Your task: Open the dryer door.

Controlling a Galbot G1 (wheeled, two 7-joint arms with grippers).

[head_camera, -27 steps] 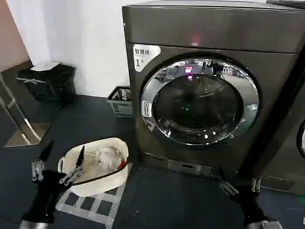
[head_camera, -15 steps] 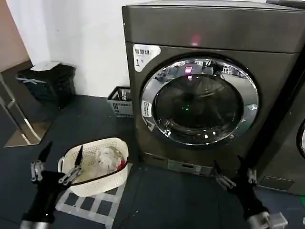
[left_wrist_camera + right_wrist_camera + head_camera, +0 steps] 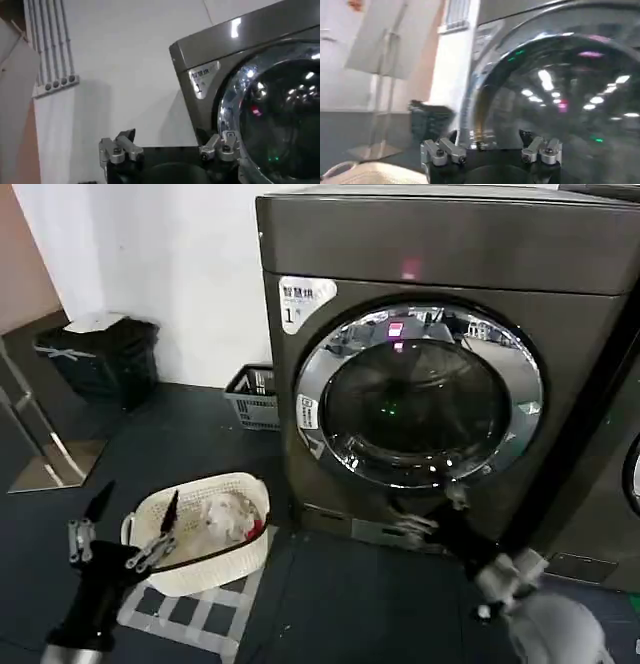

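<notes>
Facing me is the big boxy dark grey-brown metal dryer point(image 3: 440, 254), standing on the dark floor with a white label sticker at its upper front corner, and I judge it far too heavy and rigid to shift under any pull I give it. Set in its front, shut flush, is the large round dryer door point(image 3: 418, 396) with a wide shiny chrome rim and dark tinted glass centre, nearly as wide as the machine. I expect that door to be stiff, hinged and held by a latch, with polished chrome that is slippery under metal fingers and glass I would rather not strike, so I would take hold at the rim's edge, though I cannot make out a handle recess or which side carries the hinge. My right gripper point(image 3: 432, 512) is raised just below the door's lower rim, near it but not touching as far as I can tell, with its fingers spread apart and nothing between them. My left gripper point(image 3: 122, 529) waits low, well apart from the dryer, its fingers also parted and empty, above a cream woven laundry basket point(image 3: 205, 566) holding pale cloth.
</notes>
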